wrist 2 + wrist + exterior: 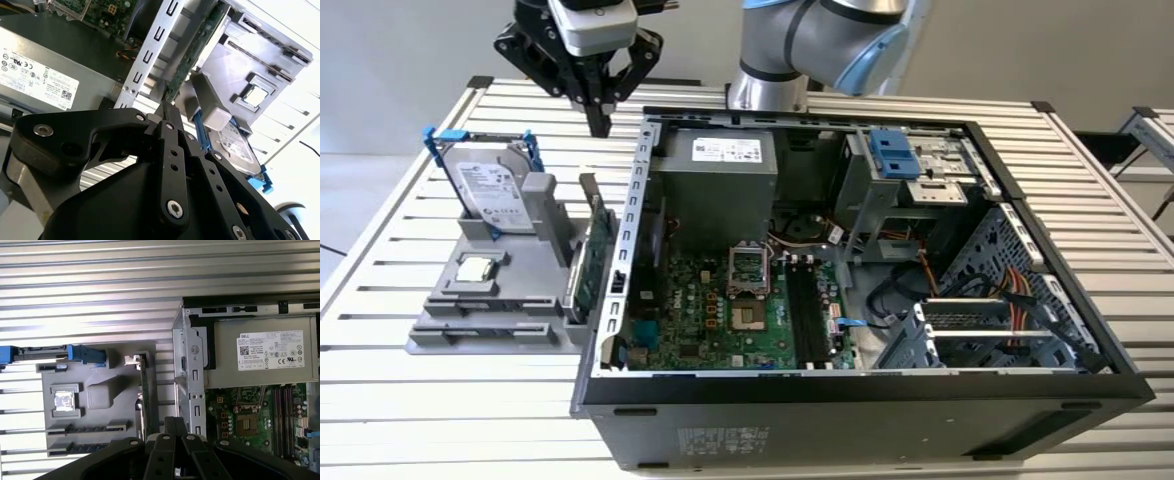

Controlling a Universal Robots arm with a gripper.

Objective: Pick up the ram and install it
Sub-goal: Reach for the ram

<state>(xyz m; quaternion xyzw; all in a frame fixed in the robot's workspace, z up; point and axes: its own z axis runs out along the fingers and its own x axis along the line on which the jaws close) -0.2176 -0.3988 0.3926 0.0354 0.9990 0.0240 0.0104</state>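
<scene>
- The gripper (599, 122) hangs above the table (454, 420), over the narrow gap between the grey holder (434, 340) and the computer case (854, 420). Its fingers are pressed together with nothing between them.
- The ram (82, 448) seems to be the thin dark stick in a slot at the holder's end away from the hard drive (494, 185). The gripper does not touch it.
- The holder sits by the table's edge on the exterior view's left, and the open case stands just beside it.
- A green card (591, 260) stands on edge between the holder and the case wall, right below the fingertips.
- A square chip (478, 268) lies in the holder between the hard drive and the slots.
- The hard drive stands upright with blue rails and a printed label.
- Inside the case, the power supply (714, 175) carries a white label (724, 150) near the circuit board (720, 320).
</scene>
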